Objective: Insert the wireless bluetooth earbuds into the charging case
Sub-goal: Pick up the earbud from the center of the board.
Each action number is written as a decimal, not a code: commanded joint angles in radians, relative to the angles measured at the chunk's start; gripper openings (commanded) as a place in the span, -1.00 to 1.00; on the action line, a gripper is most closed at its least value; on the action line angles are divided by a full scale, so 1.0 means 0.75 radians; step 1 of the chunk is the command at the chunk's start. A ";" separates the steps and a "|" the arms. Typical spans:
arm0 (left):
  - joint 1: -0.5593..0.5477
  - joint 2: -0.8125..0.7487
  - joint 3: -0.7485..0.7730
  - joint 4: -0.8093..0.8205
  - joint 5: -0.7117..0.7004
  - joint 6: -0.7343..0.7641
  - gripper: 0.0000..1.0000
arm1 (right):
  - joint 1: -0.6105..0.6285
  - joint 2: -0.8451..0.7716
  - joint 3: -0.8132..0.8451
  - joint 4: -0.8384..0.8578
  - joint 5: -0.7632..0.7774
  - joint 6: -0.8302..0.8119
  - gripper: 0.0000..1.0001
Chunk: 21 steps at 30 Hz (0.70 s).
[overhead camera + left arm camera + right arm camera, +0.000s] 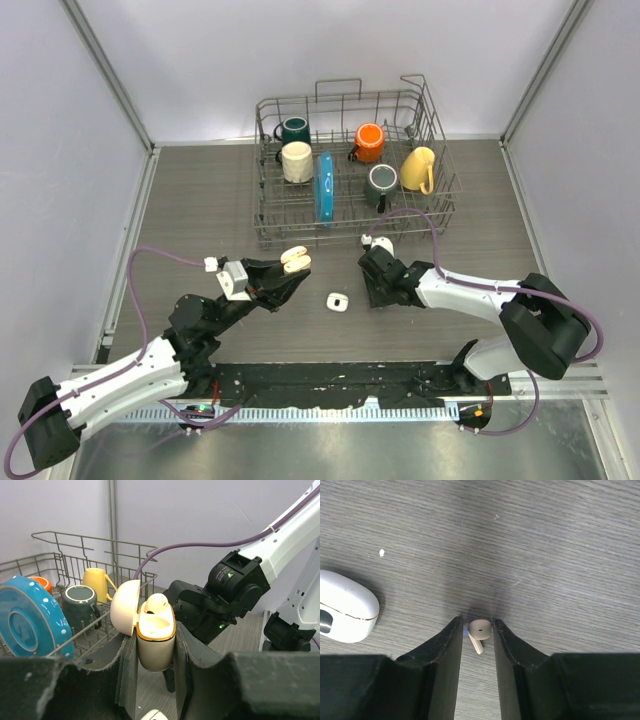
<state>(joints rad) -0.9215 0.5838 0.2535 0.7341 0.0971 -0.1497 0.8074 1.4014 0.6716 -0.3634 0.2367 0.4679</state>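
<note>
My left gripper (283, 278) is shut on a cream charging case (155, 642) with a gold rim and holds it upright above the table. Its lid (125, 607) is open and one earbud (156, 602) sits inside. The case also shows in the top view (295, 261). My right gripper (378, 296) is down at the table, and its fingertips (454, 632) are open around the head of a cream earbud (480, 629), whose stem points back between the fingers. The other earbud is in the case.
A second, white case (337, 302) lies on the table between the grippers, left of the right fingers (342, 607). A wire dish rack (440, 215) at the back holds a blue plate (324, 187) and several mugs.
</note>
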 commanded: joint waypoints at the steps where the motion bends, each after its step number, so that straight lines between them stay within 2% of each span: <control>1: 0.003 -0.007 0.004 0.044 -0.017 -0.003 -1.00 | -0.003 -0.005 0.037 -0.027 0.003 -0.018 -0.29; 21: 0.003 0.013 0.006 0.054 -0.013 -0.007 -1.00 | -0.005 0.017 0.047 -0.037 -0.023 -0.055 -0.33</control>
<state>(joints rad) -0.9215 0.5880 0.2535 0.7345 0.0971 -0.1528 0.8074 1.4014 0.6773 -0.3824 0.2264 0.4442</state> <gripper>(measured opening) 0.319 0.345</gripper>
